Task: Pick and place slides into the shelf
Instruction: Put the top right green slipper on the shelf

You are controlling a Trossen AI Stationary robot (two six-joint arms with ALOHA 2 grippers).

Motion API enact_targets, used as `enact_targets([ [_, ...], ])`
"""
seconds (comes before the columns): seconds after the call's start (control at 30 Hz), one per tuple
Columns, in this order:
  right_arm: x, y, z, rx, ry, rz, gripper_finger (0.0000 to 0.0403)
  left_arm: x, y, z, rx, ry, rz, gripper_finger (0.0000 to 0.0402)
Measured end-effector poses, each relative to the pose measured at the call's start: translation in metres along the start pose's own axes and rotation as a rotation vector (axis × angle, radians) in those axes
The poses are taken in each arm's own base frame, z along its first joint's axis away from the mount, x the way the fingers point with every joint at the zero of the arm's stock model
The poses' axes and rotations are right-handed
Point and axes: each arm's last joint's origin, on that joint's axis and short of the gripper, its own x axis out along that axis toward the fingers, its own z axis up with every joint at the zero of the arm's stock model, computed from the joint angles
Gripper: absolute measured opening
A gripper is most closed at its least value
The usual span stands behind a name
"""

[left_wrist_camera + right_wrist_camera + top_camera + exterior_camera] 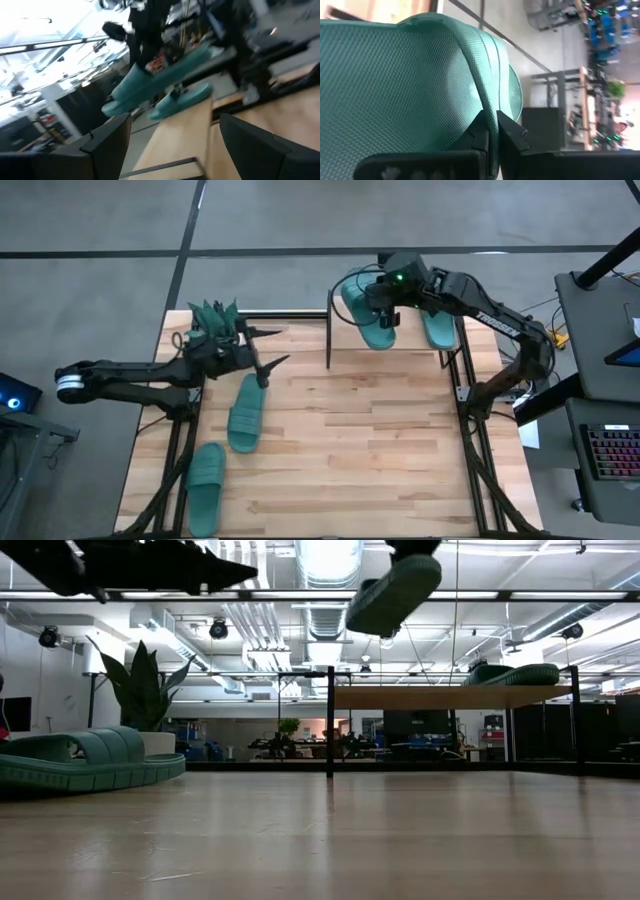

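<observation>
The right claw (385, 308) pinches a teal slide (372, 316) above the shelf (450, 697) at the tabletop's far edge; the left claw (268, 350) hangs spread.

spiky green plant (213, 318) at table's (380, 450) 10 o'clock corner, keyboard (612, 452) on side desk at 3 o'clock, blue-lit device (12, 395) at 9 o'clock, grey floor (100, 240) around.

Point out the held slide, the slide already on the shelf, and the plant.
held slide (375, 320): high view, on its sole.
slide on the shelf (518, 674): low view, on its side edge.
plant (213, 320): high view, on its leaves.
</observation>
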Motion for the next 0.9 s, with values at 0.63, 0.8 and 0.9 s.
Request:
enact_targets([
  [0.63,0.035,0.044,-0.104,0.050,0.121,-0.058,0.0009,-0.012,-0.008,-0.012,-0.047,-0.026,-0.029,0.0288],
  [0.8,0.047,0.047,-0.118,0.068,0.102,-0.085,0.0008,-0.007,-0.010,-0.014,-0.047,-0.032,-0.025,0.0288],
  [0.9,0.051,0.050,-0.125,0.079,0.119,-0.085,0.0009,-0.005,-0.011,-0.016,-0.046,-0.032,-0.025,0.0288],
])
